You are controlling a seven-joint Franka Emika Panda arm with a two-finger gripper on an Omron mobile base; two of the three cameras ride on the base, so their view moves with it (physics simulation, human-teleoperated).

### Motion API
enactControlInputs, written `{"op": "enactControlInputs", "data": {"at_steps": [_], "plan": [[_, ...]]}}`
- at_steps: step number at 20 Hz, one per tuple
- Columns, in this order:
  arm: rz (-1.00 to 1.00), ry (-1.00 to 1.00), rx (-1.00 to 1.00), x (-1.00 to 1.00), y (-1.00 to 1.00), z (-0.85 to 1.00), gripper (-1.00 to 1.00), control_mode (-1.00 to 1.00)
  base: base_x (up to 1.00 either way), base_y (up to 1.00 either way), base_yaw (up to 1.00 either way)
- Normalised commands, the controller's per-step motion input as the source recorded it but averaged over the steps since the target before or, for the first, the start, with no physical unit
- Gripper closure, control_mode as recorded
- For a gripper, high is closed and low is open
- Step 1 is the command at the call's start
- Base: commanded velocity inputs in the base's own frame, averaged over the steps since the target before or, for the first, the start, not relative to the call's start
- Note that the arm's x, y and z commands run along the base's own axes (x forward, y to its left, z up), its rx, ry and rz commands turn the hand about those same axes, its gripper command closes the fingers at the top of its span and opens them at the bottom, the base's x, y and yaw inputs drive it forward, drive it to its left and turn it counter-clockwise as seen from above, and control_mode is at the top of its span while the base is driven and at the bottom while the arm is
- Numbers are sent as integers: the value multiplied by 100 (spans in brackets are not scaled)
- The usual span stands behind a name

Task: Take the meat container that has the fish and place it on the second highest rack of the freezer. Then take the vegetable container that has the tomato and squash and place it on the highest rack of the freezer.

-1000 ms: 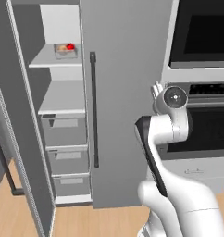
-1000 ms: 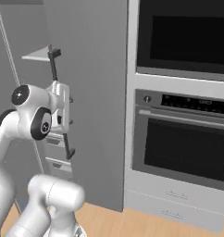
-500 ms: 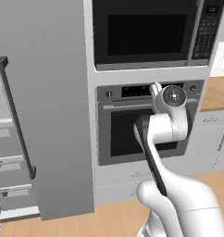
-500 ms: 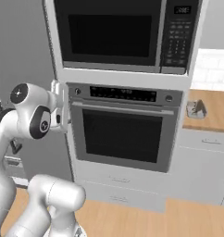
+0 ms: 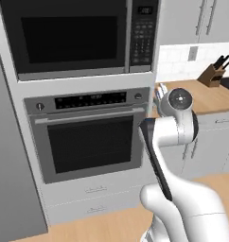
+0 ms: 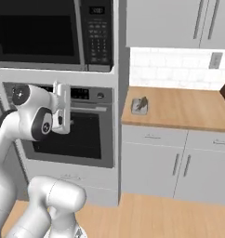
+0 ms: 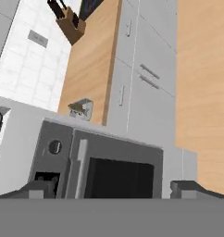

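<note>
The meat container point(image 6: 140, 105) is a small clear-grey tray with the fish in it. It rests on the wooden counter point(image 6: 184, 111) just right of the oven column. In the hand view it shows as the same tray point(image 7: 81, 109) near the counter's end. My gripper point(image 7: 116, 190) is open with nothing between its fingertips point(image 7: 40, 190). It hangs in front of the wall oven's control panel point(image 6: 86, 94), well left of the tray. The vegetable container and the freezer's racks are out of view.
A black-fronted wall oven point(image 5: 88, 142) sits under a built-in microwave point(image 5: 69, 40). Grey base cabinets point(image 6: 179, 165) run under the counter, and a knife block point(image 5: 212, 74) stands at its far end. A grey panel point(image 5: 10, 179) borders the oven on the left.
The whole picture has swung right as the base turned: the freezer slid out at the left, and the oven, counter and fish tray came in. The gripper stays open.
</note>
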Motion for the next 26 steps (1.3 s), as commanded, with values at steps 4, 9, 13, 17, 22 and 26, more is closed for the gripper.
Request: {"op": "enactControlInputs", "data": {"at_steps": [4, 9, 13, 17, 22, 26], "plan": [[0, 0, 0, 0, 0, 0, -100, 100, 56, -100, 11], [0, 0, 0, 0, 0, 0, -100, 100, 54, -100, 23], [0, 0, 0, 0, 0, 0, -100, 100, 59, -80, 31], [0, 0, 0, 0, 0, 0, -100, 100, 62, -45, 35], [0, 0, 0, 0, 0, 0, -100, 100, 35, -13, 34], [0, 0, 0, 0, 0, 0, -100, 100, 19, -46, 31]]}}
